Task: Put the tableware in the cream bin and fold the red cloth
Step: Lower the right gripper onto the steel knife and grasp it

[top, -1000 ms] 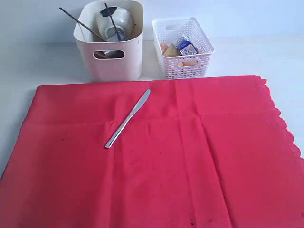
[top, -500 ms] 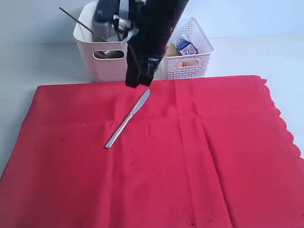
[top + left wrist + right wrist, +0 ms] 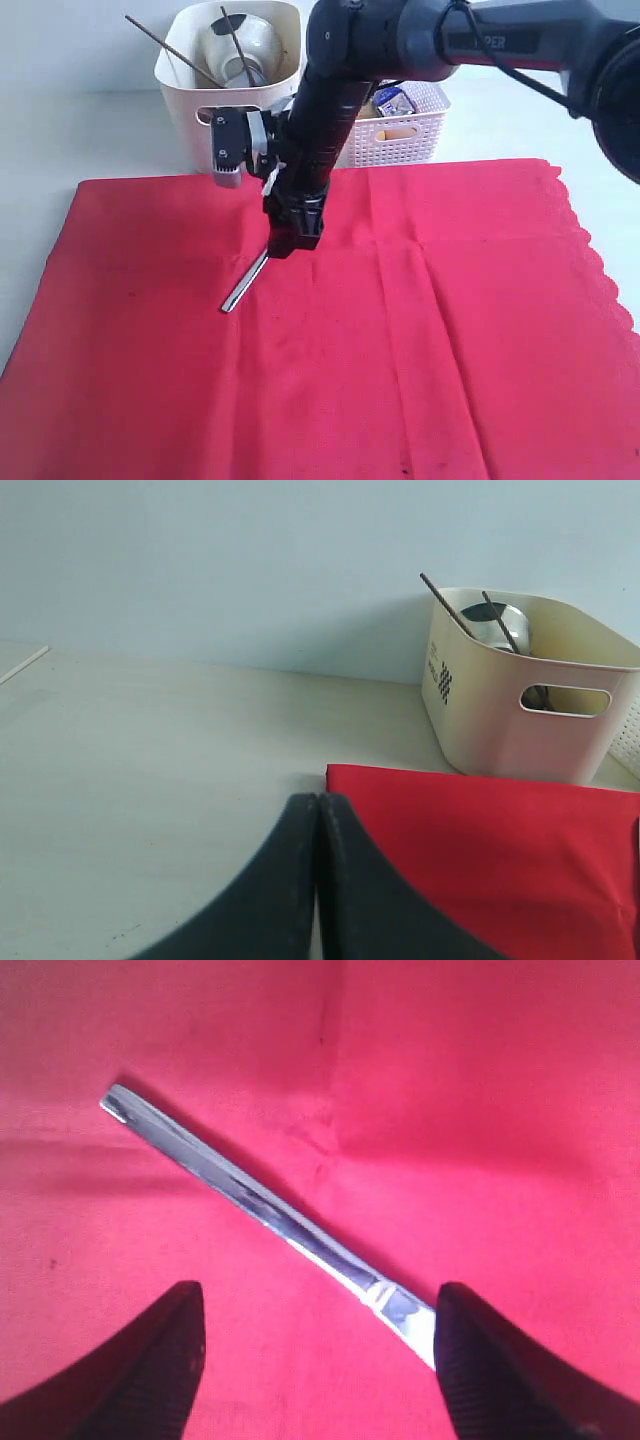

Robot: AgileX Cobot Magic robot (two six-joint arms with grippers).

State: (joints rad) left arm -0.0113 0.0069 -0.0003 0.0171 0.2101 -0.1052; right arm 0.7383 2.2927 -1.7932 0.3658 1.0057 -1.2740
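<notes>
Right hand [image 3: 318,1305] spread over silver table knife [image 3: 230,1188] — on red cloth [image 3: 450,330], left hand [image 3: 317,805] closed.

Bright red cloth [image 3: 450,330], silver knife [image 3: 250,1195], cream bin [image 3: 490,730], white lattice basket [image 3: 410,140], black end effector [image 3: 284,243]

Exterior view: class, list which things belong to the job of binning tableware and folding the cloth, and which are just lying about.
Job: silver table knife, cream bin, chopsticks in the bin, red cloth, right gripper over the knife.
Lying about: white lattice basket, small packets inside it.
</notes>
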